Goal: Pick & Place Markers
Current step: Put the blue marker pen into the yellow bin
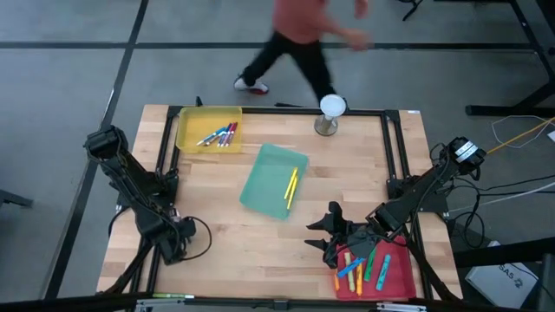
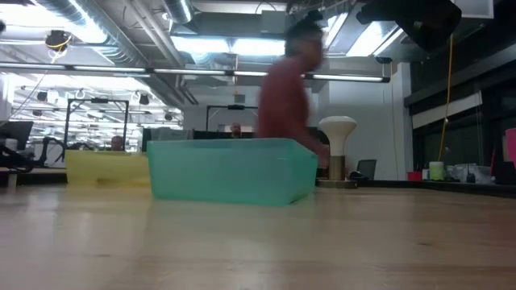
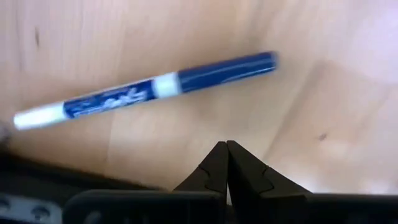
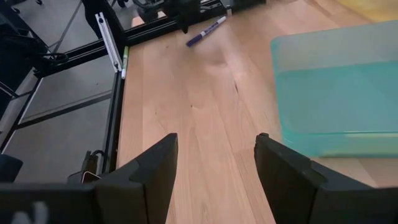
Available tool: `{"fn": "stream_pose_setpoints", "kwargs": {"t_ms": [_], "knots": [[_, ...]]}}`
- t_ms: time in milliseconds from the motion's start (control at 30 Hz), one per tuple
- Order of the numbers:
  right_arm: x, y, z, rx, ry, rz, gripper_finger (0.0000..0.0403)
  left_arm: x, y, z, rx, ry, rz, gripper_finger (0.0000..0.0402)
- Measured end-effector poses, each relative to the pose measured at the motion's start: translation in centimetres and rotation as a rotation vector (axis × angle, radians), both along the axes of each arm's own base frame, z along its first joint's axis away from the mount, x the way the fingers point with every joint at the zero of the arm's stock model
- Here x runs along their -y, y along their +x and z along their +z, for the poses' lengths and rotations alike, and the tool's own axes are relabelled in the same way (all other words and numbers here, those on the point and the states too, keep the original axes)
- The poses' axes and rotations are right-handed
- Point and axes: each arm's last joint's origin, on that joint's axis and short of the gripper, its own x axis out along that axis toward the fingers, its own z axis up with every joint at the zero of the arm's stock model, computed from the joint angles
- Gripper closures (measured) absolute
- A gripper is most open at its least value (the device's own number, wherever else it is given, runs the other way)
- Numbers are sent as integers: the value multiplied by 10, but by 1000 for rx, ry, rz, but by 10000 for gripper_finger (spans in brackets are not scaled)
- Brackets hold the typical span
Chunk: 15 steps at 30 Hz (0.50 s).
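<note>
Pale butcher-block planks fill the table [image 1: 225, 251], framed by black rails, with grey floor around it and a person walking past the far edge. At the left, the left gripper [image 3: 227, 163] sits low near the table's front-left corner, its fingers pressed together on nothing; a blue marker [image 3: 149, 90] lies loose on the wood just beyond it — likely the next one to collect, though no grasp has begun. Farther back, the yellow tray [image 1: 208, 128] holds a small cluster of markers [image 1: 218, 135], of mixed colours. In the middle, the teal tray [image 1: 273, 180] sits at an angle with a couple of yellow markers [image 1: 291, 186] inside. Past it, a white-topped stand [image 1: 331, 113] is at the far edge. At the right, the right gripper [image 1: 331, 234] hovers with fingers partly open and empty, just beside the red tray [image 1: 395, 273], whose orange, blue and green markers [image 1: 360, 267] lie jumbled — probably the supply it draws from. From table height, an open workshop with ceiling lights shows behind.
</note>
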Motion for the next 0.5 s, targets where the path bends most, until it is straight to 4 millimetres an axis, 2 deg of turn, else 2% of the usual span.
{"fn": "stream_pose_setpoints", "kwargs": {"t_ms": [200, 500], "knots": [[0, 0, 0, 0, 0, 0, 194, 8, 14, 16, 130, -8, -132, 400], [0, 0, 0, 0, 1, -1, 194, 2, 41, 31, 274, 41, -425, 400]]}}
